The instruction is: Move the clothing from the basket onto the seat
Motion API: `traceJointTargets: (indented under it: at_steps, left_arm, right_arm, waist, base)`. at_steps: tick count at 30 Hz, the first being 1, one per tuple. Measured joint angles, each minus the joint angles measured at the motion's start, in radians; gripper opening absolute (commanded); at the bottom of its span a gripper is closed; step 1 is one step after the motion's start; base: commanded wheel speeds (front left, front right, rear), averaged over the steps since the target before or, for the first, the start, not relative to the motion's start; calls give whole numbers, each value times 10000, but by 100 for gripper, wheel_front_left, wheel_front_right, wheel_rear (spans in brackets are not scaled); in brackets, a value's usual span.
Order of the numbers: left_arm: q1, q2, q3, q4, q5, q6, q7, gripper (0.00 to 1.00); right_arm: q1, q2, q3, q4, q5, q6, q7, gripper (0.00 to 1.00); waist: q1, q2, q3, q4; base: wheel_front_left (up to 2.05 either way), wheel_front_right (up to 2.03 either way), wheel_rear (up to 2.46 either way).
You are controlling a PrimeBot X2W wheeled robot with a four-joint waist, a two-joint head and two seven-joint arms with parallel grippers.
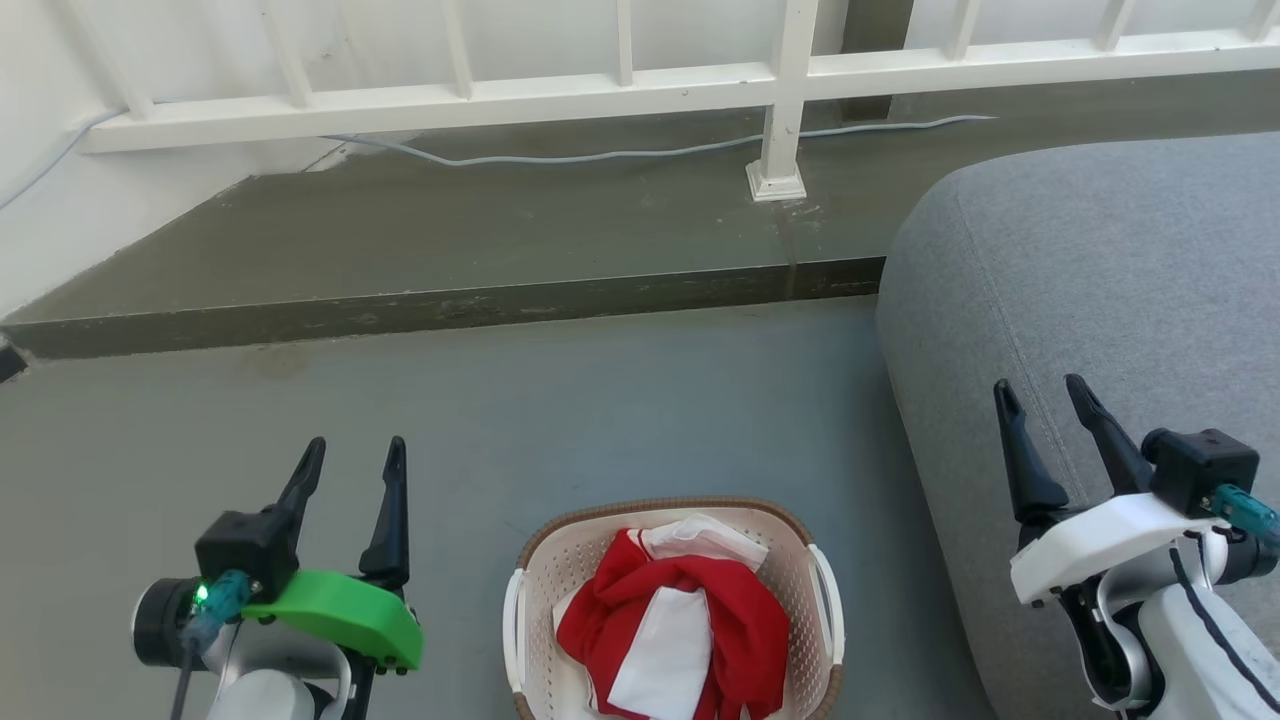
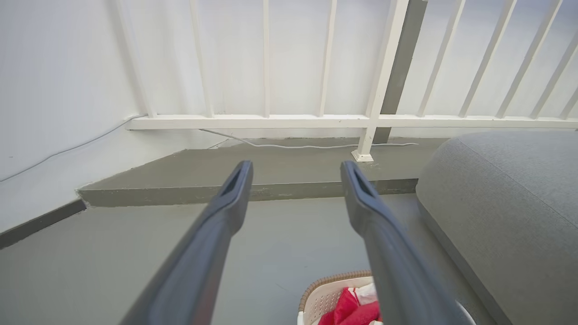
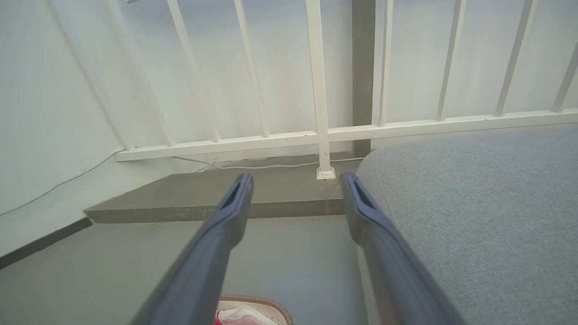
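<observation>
The clothing lies heaped in the basket on the floor, just beside the seat. Left tool and right tool hover either side, both spread wide and empty, likely poised to reach in.

You're looking at a lived-in corner of a home: a big grey sofa seat sits on your right, and a small laundry basket of red-and-white clothing stands on the painted grey floor. Behind them you've got a white railing on a raised concrete step, with a pale cable trailing along it towards the white wall.
</observation>
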Motion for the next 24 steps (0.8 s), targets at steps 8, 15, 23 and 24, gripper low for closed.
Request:
traceJointTargets:
  at_steps: [8,15,23,24]
  left_arm:
    - [-1,6,-153,-4,1133,209,-236,100]
    - [-1,4,-265,56,1499,265,-293,100]
    - [-1,2,-253,190,1499,297,-288,100]
    - [-1,2,-251,198,1499,299,-288,100]
  right_arm:
    - [0,-75,217,4,-918,-174,-282,100]
    - [0,-132,257,15,-1266,-255,-393,100]
    - [0,-107,251,52,-1258,-265,-430,100]
    - [0,-105,251,54,-1258,-265,-433,100]
  waist:
    - [0,0,7,0]
    - [0,0,19,5]
    - [0,0,37,4]
    - [0,0,40,3]
  base:
    - [0,0,0]
    - [0,0,0]
    - [0,0,0]
    - [0,0,0]
